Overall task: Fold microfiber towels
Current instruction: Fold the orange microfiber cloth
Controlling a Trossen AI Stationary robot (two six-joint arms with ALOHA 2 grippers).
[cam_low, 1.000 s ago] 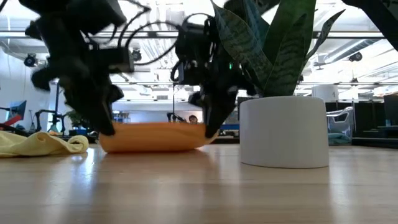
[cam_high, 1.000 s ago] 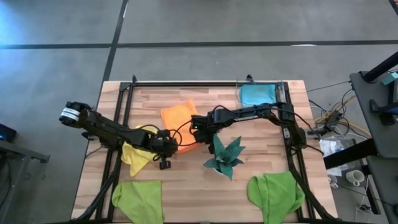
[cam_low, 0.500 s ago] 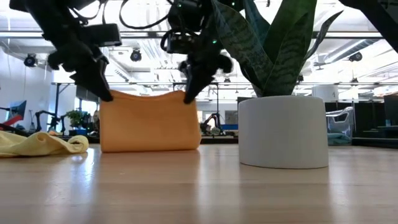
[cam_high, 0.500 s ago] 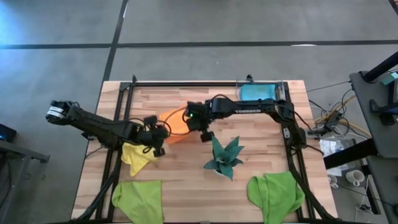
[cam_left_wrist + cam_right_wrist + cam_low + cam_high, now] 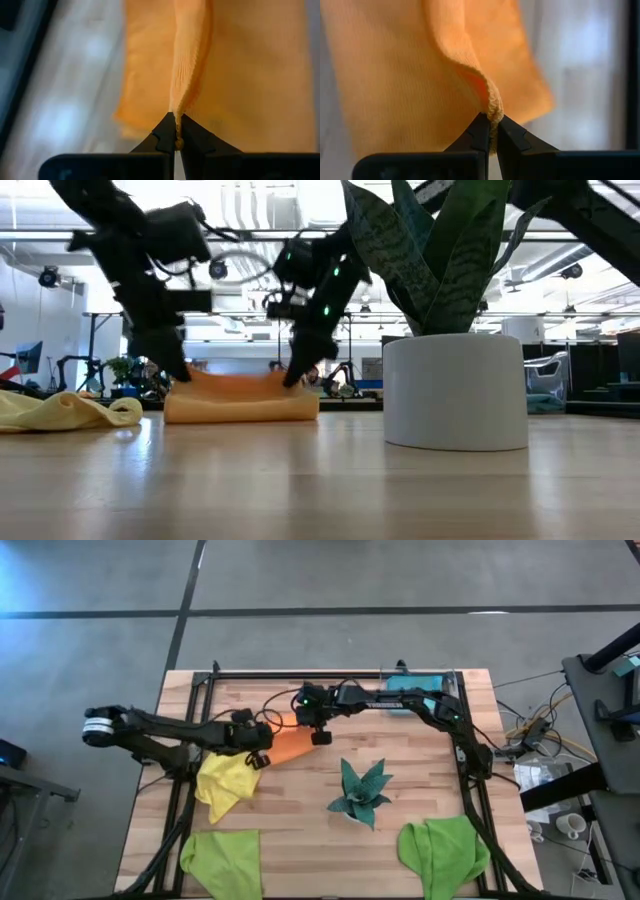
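Overhead, the wooden table [image 5: 300, 780] carries the orange towel [image 5: 290, 742] just above centre, toward 11 o'clock, with the left gripper [image 5: 256, 740] at its 9 o'clock end and the right gripper [image 5: 320, 732] at its 3 o'clock end. The wrist views supply what the overhead cannot: the left gripper [image 5: 176, 134] has its fingers pressed together on a thin raised ridge of the orange towel [image 5: 240, 75], and the right gripper [image 5: 490, 131] likewise pinches a puckered edge of the towel [image 5: 395, 75], fingers closed on the fabric. The table-level view shows the orange towel [image 5: 240, 395] as a low folded band resting on the table [image 5: 320, 490], its upper corners held by the left gripper [image 5: 178, 370] and the right gripper [image 5: 296, 372]; it also shows that the spiky plant [image 5: 430, 260] stands in a white pot [image 5: 456, 392], a container not seen as such from above, where only the plant [image 5: 358, 792] at 5 o'clock of centre appears. The yellow towel [image 5: 226, 782] lies crumpled at 8 o'clock, touching the orange one, and shows low at the left edge in the level view [image 5: 65, 412]. Two lime towels lie at the near corners, one at 7 o'clock [image 5: 221, 858] and one at 5 o'clock [image 5: 444, 848]; the blue towel [image 5: 415, 686] lies at 1 o'clock under the right arm. White lettering on the right arm reads 'TROSSEN'.
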